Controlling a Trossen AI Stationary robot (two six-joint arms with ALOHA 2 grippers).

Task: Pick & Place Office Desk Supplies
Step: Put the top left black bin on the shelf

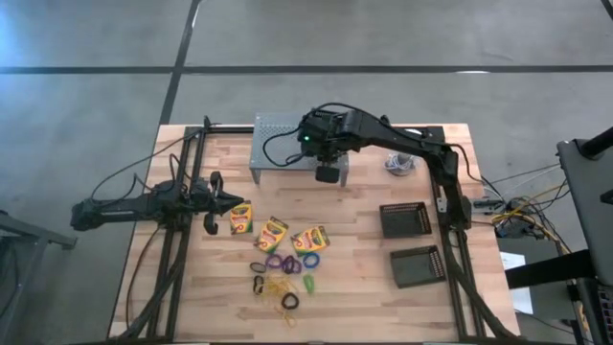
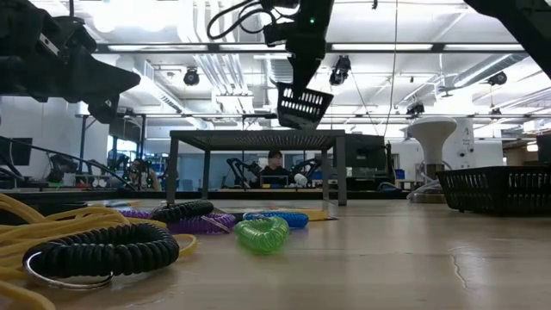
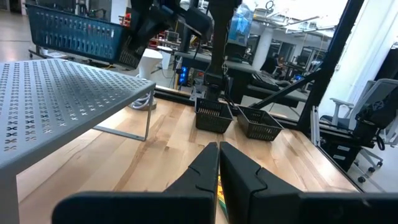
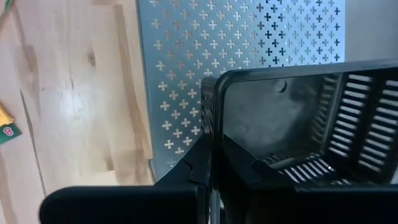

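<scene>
My right gripper (image 1: 327,163) is shut on a black mesh basket (image 2: 303,104), held tilted in the air above the grey perforated stand (image 2: 258,135). Two more mesh baskets (image 1: 404,219) (image 1: 419,265) sit on the table's right side. Three yellow-green crayon boxes (image 1: 239,218) (image 1: 271,233) (image 1: 309,239) lie flat in a row mid-table. Purple, blue, green and black loops (image 1: 283,264) and yellow bands (image 1: 278,287) lie just nearer. My left gripper (image 3: 219,155) is shut, hovering left of the leftmost crayon box and touching nothing. My right gripper pinches the basket's side wall at its rim (image 4: 210,118), one finger inside the basket and one outside. The fingers come from above, pointing down. The basket (image 4: 298,124) is lifted clear of the stand top, tilted, hanging below the fingers.
The grey stand (image 1: 278,144) stands at the table's far middle. A white dome-shaped object (image 1: 399,161) sits right of it. Cables run along the far edge and right side. Bare wood shows between the crayon boxes and the two resting baskets.
</scene>
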